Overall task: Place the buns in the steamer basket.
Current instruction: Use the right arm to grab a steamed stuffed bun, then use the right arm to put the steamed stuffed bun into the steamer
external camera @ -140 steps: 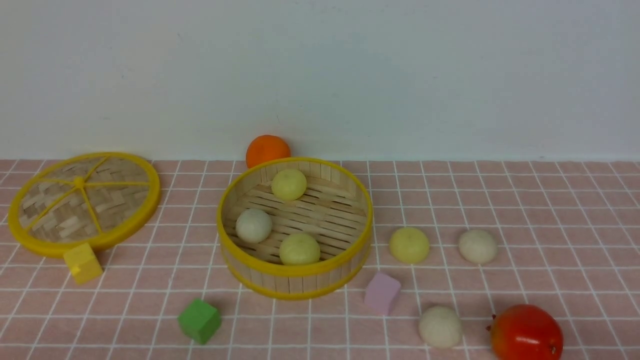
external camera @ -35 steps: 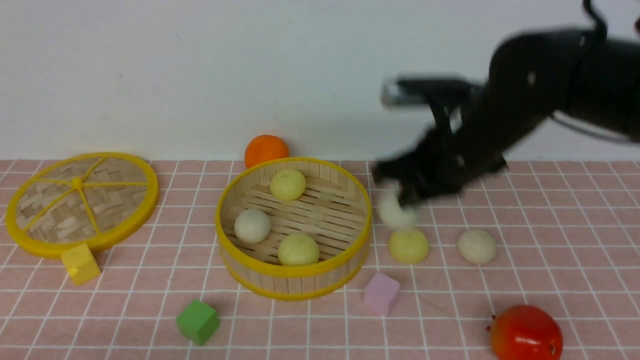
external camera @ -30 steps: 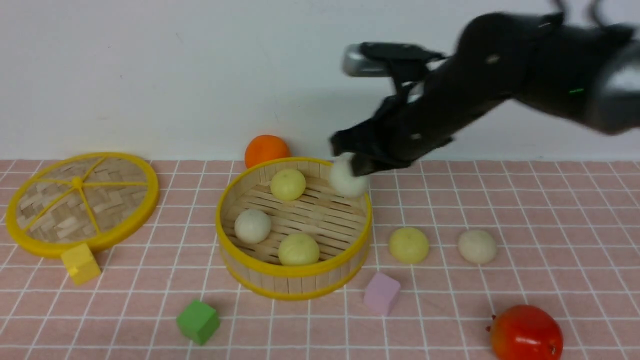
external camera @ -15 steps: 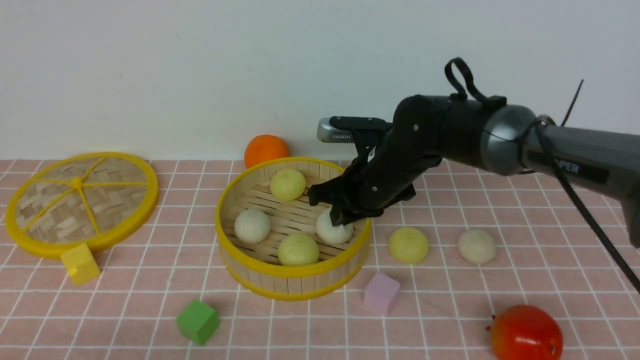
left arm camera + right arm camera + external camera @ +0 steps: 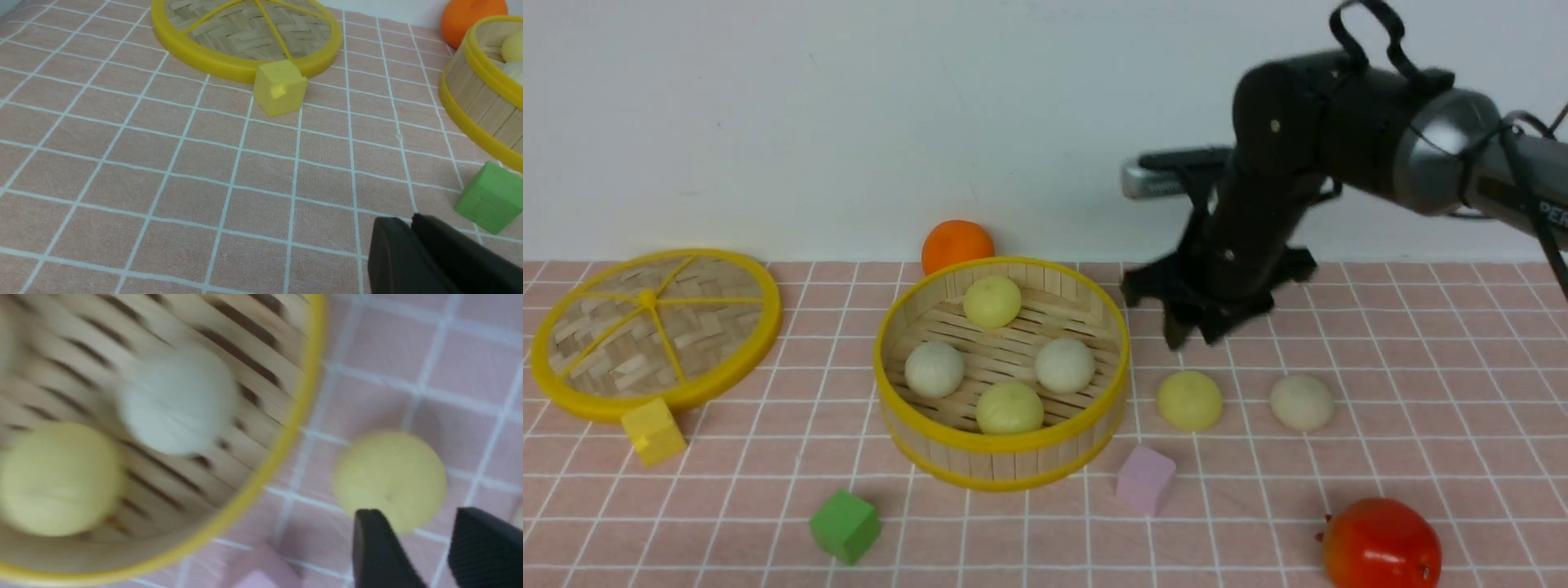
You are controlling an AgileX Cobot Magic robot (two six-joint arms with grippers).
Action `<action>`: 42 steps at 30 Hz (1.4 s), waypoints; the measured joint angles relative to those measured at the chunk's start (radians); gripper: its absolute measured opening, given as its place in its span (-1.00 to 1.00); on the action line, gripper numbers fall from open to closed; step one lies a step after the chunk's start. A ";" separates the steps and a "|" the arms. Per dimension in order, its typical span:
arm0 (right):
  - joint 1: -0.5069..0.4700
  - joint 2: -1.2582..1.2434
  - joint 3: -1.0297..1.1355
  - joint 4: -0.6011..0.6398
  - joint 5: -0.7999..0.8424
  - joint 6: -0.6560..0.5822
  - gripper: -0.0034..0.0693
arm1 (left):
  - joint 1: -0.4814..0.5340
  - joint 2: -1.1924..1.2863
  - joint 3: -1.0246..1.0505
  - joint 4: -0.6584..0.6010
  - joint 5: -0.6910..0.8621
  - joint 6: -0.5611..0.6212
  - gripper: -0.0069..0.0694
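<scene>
**Four buns in the basket, two out on the tabletop**

The steamer basket [image 5: 1005, 447] stood in the middle of the pink gridded tabletop [image 5: 1421, 343]. Four buns sat apart on its slatted floor: the rear yellow bun [image 5: 992, 300], the left white bun [image 5: 935, 368], the right white bun [image 5: 1064, 365] and the front yellow bun [image 5: 1009, 407]. Two more lay outside, to the basket's right. The loose yellow bun [image 5: 1190, 400] was near the basket wall, and the loose white bun [image 5: 1302, 403] lay further right.

The right end effector [image 5: 1194, 331] hung in the air just right of the basket rim and behind the loose yellow bun. Its fingers were spread and held nothing. The right wrist view, though blurred, showed a clear gap between them.

The left end effector [image 5: 410, 222] appeared only in the left wrist view, low over the tabletop near a green cube [image 5: 492, 198]. Its fingers were pressed together, with nothing between them.

The flat woven lid [image 5: 654, 327] lay well to the left, with a yellow cube [image 5: 654, 430] at its front edge.
</scene>
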 joint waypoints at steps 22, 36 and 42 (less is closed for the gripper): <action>-0.011 0.114 0.025 -0.029 -0.073 0.037 -0.73 | 0.000 0.000 0.000 0.000 0.000 0.000 -0.53; 0.036 0.057 -0.230 0.332 -0.199 -0.204 -0.86 | 0.000 0.000 0.000 0.000 0.000 0.000 -0.48; 0.092 0.176 -0.232 0.461 -0.253 -0.311 -0.85 | 0.000 0.000 0.000 0.000 0.000 0.000 -0.48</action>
